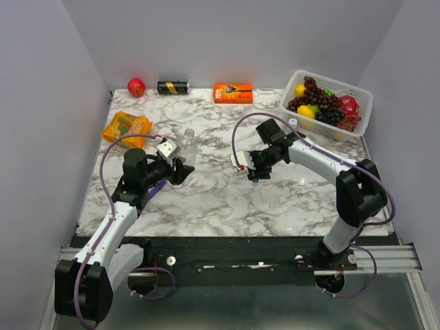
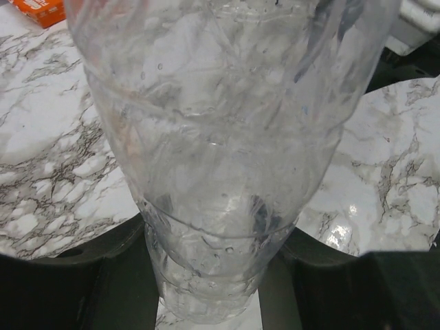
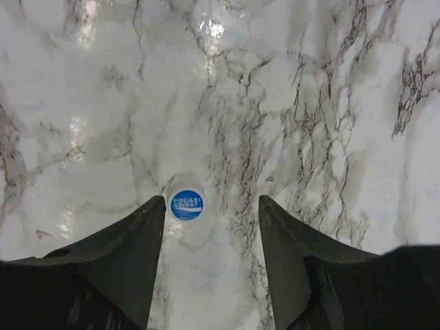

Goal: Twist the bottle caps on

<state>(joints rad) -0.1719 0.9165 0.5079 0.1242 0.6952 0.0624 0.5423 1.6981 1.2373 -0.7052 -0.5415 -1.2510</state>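
1 bottle stands upright, neck bare, held at the left gripper. The right gripper hovers over the blue cap, nearer it than the left arm.

Left wrist: bottle fills the frame, clamped, long axis vertical.

Right wrist: jaws apart, empty. The blue cap lies flat on the marble table, just inside the frame-left jaw, off-centre.

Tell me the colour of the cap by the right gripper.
The cap is blue with white lettering; right wrist view.
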